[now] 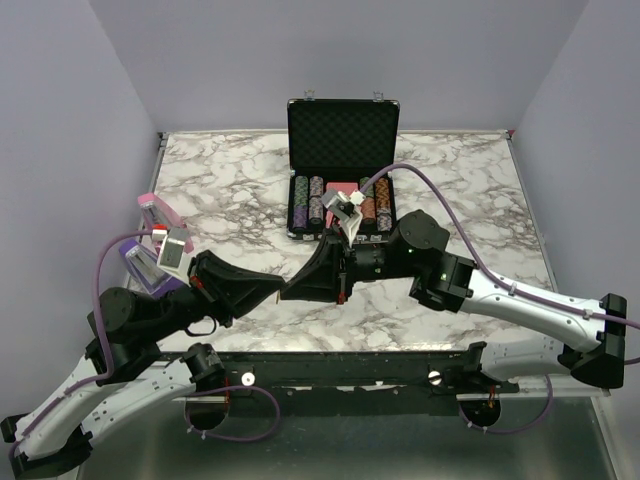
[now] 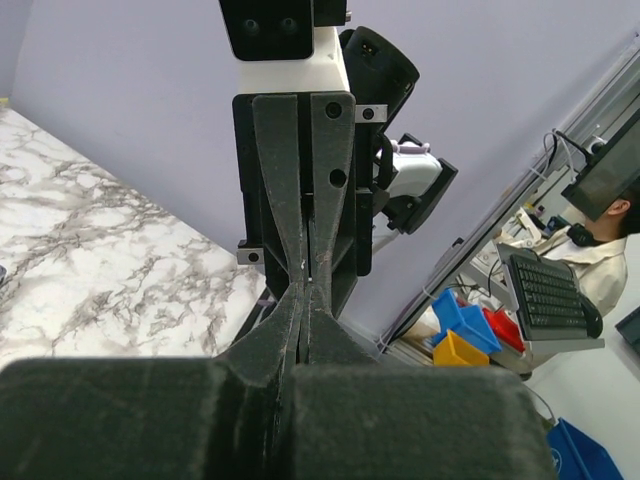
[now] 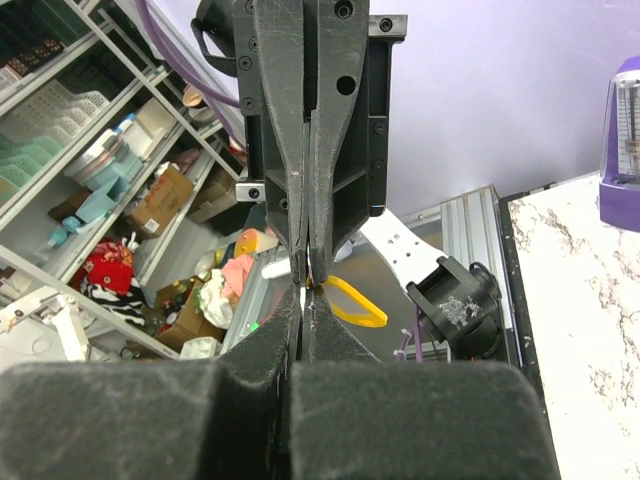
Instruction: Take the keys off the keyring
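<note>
One yellow keyring [image 3: 365, 312] — one black chip case [image 1: 343, 170]

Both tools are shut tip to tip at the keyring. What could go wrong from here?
1. Only a yellow loop of the keyring shows where left tool and right tool meet; which grips it is unclear, so pulling apart may drop it.
2. No key shows clearly; one dropped on the veined table could be missed.

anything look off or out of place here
Nothing spilled or broken. One oddity: the small bright yellow keyring loop hangs in mid-air, caught where the shut left tool and shut right tool meet tip to tip; which one grips it is unclear.
</note>
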Motion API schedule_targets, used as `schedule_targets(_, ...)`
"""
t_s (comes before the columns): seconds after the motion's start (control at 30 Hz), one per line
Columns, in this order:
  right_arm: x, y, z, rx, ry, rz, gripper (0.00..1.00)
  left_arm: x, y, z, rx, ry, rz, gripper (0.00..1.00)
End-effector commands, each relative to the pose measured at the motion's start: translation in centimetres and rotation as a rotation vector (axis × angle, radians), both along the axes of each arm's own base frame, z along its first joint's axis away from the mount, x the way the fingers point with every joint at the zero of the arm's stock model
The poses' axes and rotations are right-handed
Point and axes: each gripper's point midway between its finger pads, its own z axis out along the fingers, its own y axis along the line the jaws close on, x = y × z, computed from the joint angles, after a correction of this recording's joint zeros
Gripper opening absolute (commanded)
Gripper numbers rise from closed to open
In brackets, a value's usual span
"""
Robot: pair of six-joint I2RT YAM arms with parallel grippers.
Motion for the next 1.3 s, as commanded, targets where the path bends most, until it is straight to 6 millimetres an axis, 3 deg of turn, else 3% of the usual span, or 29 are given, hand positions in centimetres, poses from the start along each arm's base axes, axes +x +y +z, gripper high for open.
schedule_targets(0.0,1.6,-0.6,3.4,0.128,-0.036,-0.103,0.01,-1.7,-1.2,-1.8,0.059,0.020,-0.124,0.00)
schedule_targets(0.33,1.6,-0.9,3.8,0.148,-0.034,-0.114,0.01,-2.5,-1.6,-1.9,0.074,0.011,-0.180,0.00)
schedule_targets(0.7,0.2,-0.7,3.6,0.121,-0.044,-0.025,0.01,-4.9,-2.5,-2.3,0.241,-0.048,-0.351,0.00)
schedule_targets(1.03,-1.1,-0.1,2.3,0.034,-0.051,0.080,0.01,-6.5,-3.3,-3.7,0.367,-0.041,-0.518,0.00)
schedule_targets(1.27,-1.0,0.0,1.8,0.002,-0.054,0.077,0.01,-6.4,-3.6,-3.9,0.419,-0.016,-0.535,0.00)
